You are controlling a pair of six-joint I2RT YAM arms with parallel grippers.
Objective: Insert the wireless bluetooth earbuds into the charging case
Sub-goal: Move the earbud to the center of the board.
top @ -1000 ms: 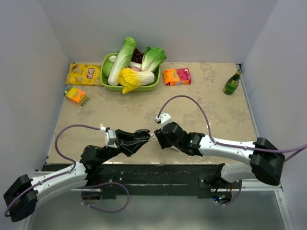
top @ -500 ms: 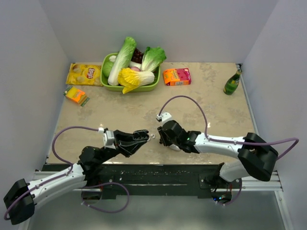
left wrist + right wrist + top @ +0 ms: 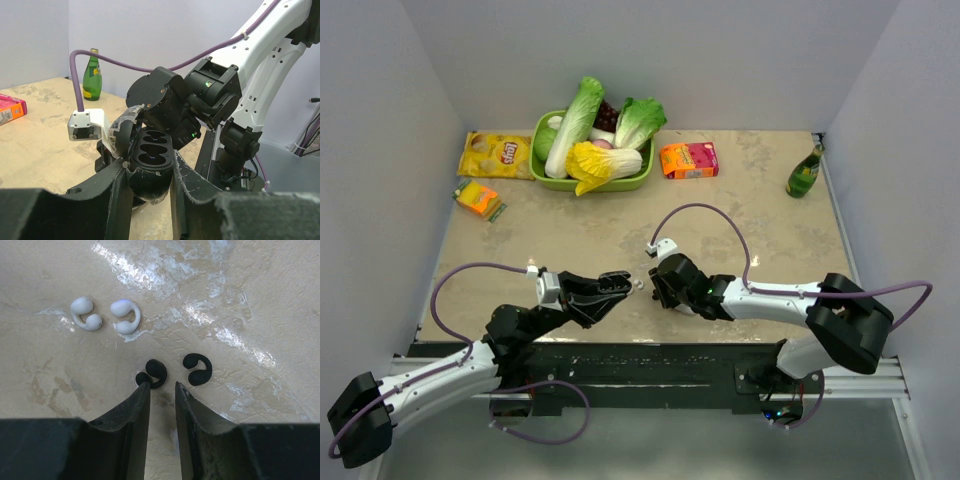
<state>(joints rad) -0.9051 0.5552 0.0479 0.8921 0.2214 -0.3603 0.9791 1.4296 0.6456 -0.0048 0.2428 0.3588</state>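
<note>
Right gripper [image 3: 161, 386] — arm low, outstretched, jaws narrowly apart above black earbud [image 3: 152, 372].

Two white earbuds [image 3: 86, 314], two black earbuds [image 3: 197, 369], one dark case [image 3: 150, 162].

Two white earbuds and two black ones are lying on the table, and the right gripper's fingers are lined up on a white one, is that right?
Not a white one. The right wrist view shows the right gripper lined up on a black earbud, the left one of that pair. The rest holds: two white earbuds and two black on the table.
</note>
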